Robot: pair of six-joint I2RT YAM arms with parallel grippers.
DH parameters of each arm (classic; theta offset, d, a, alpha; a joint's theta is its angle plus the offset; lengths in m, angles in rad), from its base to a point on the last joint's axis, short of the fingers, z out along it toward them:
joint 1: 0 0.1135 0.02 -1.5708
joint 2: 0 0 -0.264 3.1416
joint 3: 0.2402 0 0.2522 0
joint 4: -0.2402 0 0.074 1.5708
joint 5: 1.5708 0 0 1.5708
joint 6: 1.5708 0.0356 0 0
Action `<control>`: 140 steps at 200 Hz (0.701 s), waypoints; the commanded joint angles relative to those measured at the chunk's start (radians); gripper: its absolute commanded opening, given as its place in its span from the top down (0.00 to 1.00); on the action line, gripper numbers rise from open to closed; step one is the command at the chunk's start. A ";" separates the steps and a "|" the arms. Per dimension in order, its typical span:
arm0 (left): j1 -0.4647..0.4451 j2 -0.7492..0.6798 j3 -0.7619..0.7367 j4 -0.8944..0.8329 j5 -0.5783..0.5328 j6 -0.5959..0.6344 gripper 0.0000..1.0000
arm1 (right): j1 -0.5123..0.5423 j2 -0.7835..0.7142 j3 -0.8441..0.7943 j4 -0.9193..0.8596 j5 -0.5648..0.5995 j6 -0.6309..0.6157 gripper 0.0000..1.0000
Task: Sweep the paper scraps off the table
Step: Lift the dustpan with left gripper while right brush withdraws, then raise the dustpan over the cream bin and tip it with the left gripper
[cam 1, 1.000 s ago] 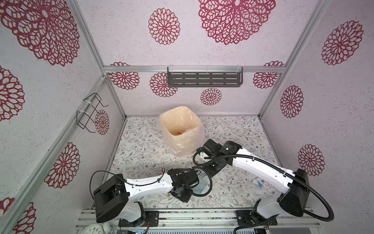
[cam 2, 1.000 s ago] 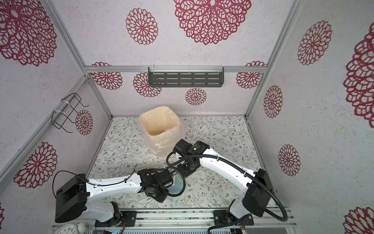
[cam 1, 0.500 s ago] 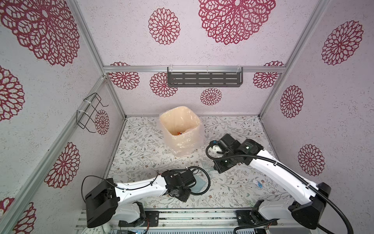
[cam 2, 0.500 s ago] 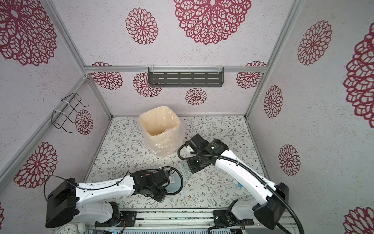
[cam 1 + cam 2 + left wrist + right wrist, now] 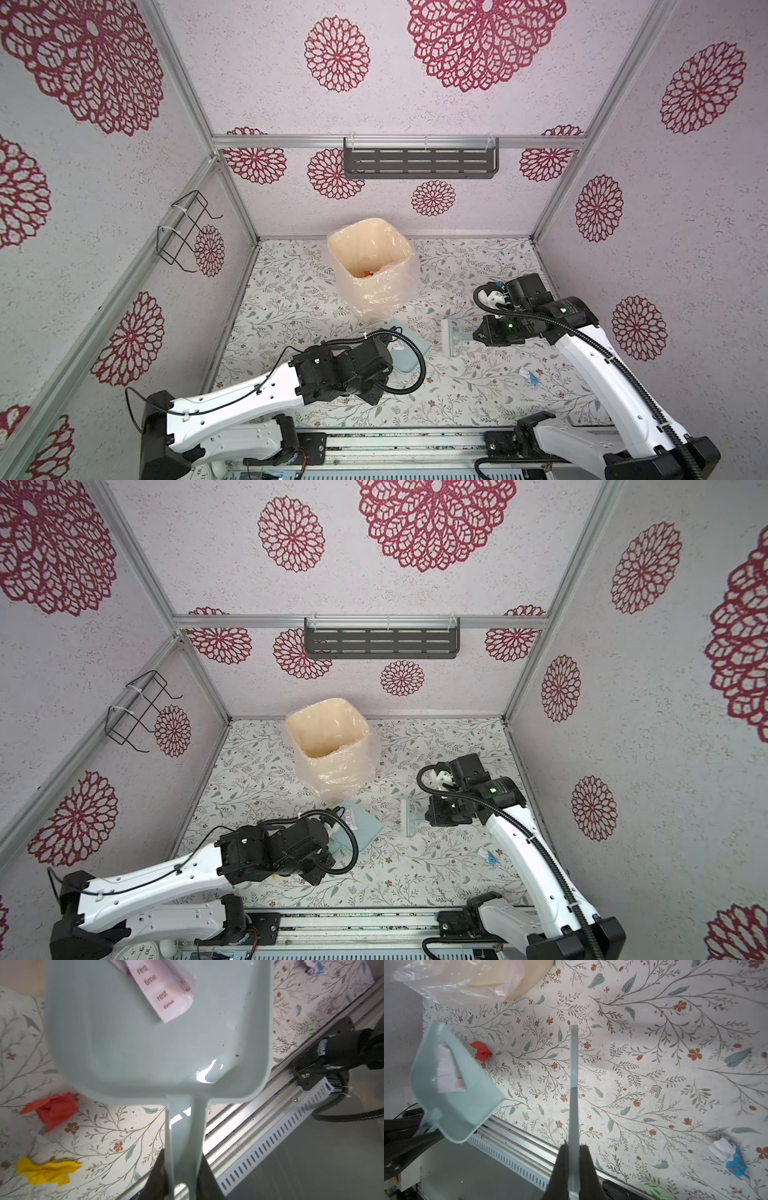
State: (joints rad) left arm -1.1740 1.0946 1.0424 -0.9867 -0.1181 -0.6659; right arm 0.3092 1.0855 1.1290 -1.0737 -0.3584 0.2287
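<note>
Loose paper scraps (image 5: 481, 1051) dot the table (image 5: 478, 386): red scrap (image 5: 49, 1110) and yellow scrap (image 5: 46, 1171) near the front edge under the left arm, largely hidden in both top views; white-and-blue scrap (image 5: 530, 373) toward the front-right corner. The left gripper (image 5: 182, 1159) pinches the dustpan (image 5: 145, 1043) handle, printed strip (image 5: 164, 991) aboard; the right gripper (image 5: 574, 1147) clamps the brush (image 5: 574, 1076). Between sweeps, I'd say: next, carry pan to the bin, tip the strip in. Bristles edge-on, unreadable.

Premises are presenting as a robotics test cell dressed as a domestic corner. Bare aluminium frame bars (image 5: 291, 140) are holding thin wall panels printed with crimson rosettes (image 5: 249, 83). A white left robot arm (image 5: 241, 399) and a white right robot arm (image 5: 598, 374) are standing bolted to a slotted metal rail (image 5: 399, 446) at the near edge. A leaf-printed tabletop (image 5: 478, 386) is carrying a bag-lined cream bin (image 5: 374, 245).
</note>
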 commanded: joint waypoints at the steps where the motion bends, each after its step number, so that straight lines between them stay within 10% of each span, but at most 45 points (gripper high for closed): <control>1: -0.010 -0.018 0.099 -0.142 -0.075 -0.009 1.00 | -0.045 -0.034 -0.018 0.042 -0.103 -0.026 1.00; 66: 0.066 -0.015 0.360 -0.353 -0.122 -0.022 1.00 | -0.110 -0.073 -0.097 0.090 -0.196 -0.025 1.00; 140: 0.491 0.088 0.618 -0.526 0.003 0.249 1.00 | -0.120 -0.100 -0.141 0.133 -0.247 0.002 1.00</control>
State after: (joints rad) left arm -0.7826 1.1366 1.5913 -1.4471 -0.1677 -0.5552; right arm 0.1986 1.0042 0.9771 -0.9607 -0.5613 0.2218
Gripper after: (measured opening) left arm 0.211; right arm 0.086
